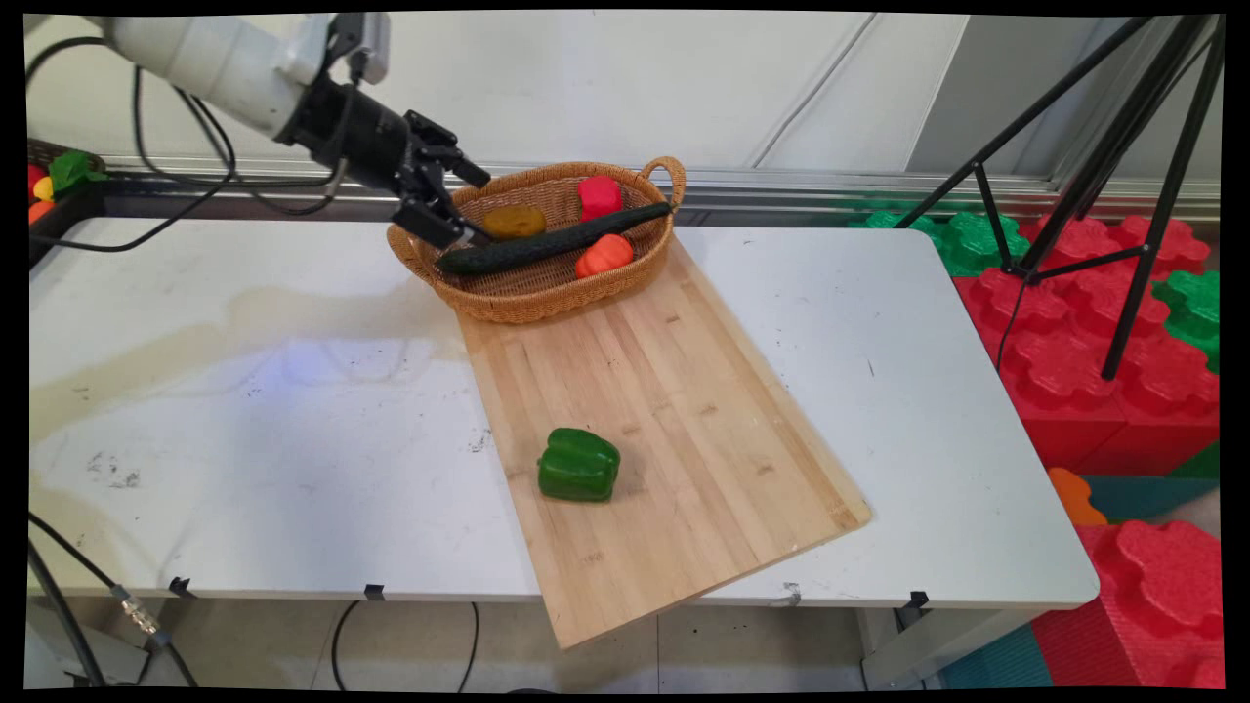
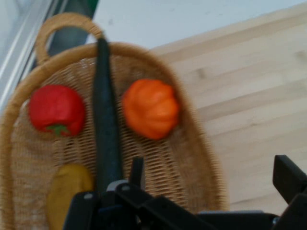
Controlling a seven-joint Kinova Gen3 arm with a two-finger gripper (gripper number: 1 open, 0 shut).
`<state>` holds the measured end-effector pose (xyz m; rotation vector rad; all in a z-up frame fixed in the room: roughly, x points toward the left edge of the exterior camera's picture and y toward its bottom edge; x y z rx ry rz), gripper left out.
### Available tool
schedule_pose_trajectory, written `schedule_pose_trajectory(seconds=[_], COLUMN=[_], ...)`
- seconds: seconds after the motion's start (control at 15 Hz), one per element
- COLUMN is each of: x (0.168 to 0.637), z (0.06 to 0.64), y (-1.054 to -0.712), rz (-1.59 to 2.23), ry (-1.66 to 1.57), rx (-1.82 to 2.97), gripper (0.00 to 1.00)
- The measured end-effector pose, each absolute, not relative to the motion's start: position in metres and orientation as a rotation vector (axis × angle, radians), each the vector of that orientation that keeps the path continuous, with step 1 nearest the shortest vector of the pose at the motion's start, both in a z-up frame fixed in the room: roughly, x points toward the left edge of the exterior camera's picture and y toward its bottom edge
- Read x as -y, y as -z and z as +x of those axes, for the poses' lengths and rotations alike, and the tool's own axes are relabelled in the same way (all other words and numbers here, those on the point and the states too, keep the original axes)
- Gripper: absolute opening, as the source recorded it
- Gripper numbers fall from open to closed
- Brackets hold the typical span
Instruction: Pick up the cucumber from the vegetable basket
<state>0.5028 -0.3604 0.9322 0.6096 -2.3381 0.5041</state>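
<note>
My pincer [image 1: 467,207] is spread wide, empty, at the cucumber's [image 1: 552,242] nine-o'clock end; one finger could snag the basket [image 1: 508,301] rim, I reckon.

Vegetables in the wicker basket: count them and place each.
4. A cucumber lies lengthwise, a red pepper and a potato on its wall side, an orange pumpkin on its near side. Some may be hidden.
</note>
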Motion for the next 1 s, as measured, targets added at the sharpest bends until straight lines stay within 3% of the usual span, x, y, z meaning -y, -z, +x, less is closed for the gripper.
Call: schedule_pose_trajectory(seconds=[1.0], x=[0.487], z=[0.487], y=[-0.857], rz=[0.618], ry=[-0.596], rx=[2.49], gripper=[1.0])
